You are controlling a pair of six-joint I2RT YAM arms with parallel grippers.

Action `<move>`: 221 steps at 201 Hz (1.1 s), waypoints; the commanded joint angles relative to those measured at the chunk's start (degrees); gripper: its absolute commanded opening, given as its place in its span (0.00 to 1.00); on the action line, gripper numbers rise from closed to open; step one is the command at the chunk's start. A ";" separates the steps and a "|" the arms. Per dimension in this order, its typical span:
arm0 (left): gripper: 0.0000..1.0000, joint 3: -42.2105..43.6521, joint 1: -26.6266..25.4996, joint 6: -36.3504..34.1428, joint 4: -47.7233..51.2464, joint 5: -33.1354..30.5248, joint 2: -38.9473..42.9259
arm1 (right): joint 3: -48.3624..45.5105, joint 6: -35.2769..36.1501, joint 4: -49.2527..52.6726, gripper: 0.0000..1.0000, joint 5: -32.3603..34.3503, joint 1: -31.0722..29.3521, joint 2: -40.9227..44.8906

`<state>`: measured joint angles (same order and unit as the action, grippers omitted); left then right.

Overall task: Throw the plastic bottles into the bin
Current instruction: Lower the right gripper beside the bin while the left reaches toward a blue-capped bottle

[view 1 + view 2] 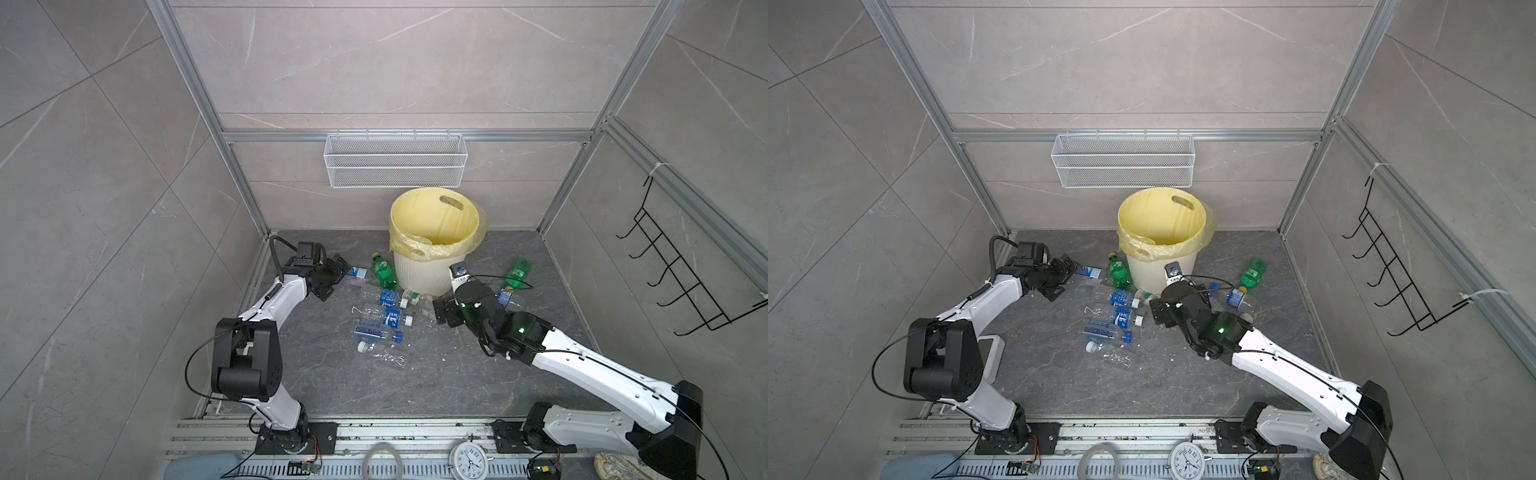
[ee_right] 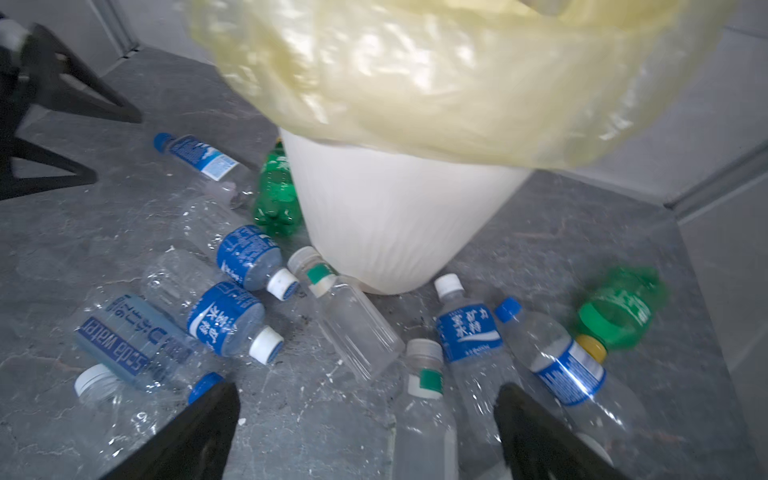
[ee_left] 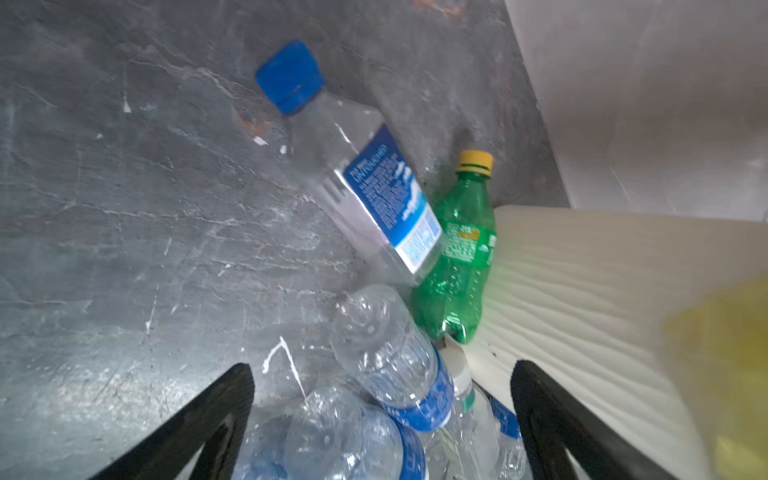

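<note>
Since every one looks empty and thin-walled, I judge the plastic bottles [image 1: 380, 322] light, springy, easy to crush, slick, and prone to roll on the dark stone floor [image 1: 415, 386]. Best hold, I'd say, is across the mid-body at the label, jaws square to the long axis, not at cap or neck.

Nearest the front edge, mid-floor, lies a clear unlabelled bottle [image 1: 382, 353]. Behind it is a "Soda water" bottle [image 1: 370, 329], then two blue-label white-cap bottles [image 1: 390, 307]. Farther back, a green bottle [image 1: 384, 272] lies against the bin [image 1: 419, 274]. A second green bottle [image 1: 517, 272] lies toward the far-right corner. The bin stands at the middle of the far edge, its yellow bag [image 1: 432, 216] folded over the rim. No bottle shows inside it in either top view.

The left arm [image 1: 274, 299] rises from the near-left corner, elbow high, forearm sloping down toward the far-left. The left gripper [image 3: 382, 370] is low, spread wide and empty, just beside a blue-capped square bottle [image 3: 365, 195]. The right arm [image 1: 582, 365] stretches from the near-right corner with its wrist bent down. The right gripper [image 2: 368, 390] hangs over the clear green-banded bottles [image 2: 353, 328] at the bin's foot, spread wide, gripping nothing.
</note>
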<state>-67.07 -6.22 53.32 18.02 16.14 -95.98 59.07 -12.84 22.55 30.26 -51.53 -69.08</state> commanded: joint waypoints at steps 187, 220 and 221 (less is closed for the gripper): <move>0.95 -20.22 0.24 13.95 3.58 -2.05 -23.81 | 10.48 -2.19 -8.27 0.99 0.74 -6.56 -18.67; 0.95 -20.96 0.18 13.72 3.81 -1.72 -24.73 | 10.53 -2.53 -8.19 0.99 0.75 -6.54 -18.71; 0.95 -20.93 0.16 13.73 3.79 -1.68 -24.75 | 10.54 -2.53 -8.21 0.99 0.76 -6.56 -18.72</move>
<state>-86.04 -5.89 67.51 21.63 13.69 -119.26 69.34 -13.98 14.70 31.27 -57.95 -87.88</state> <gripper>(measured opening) 0.947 0.993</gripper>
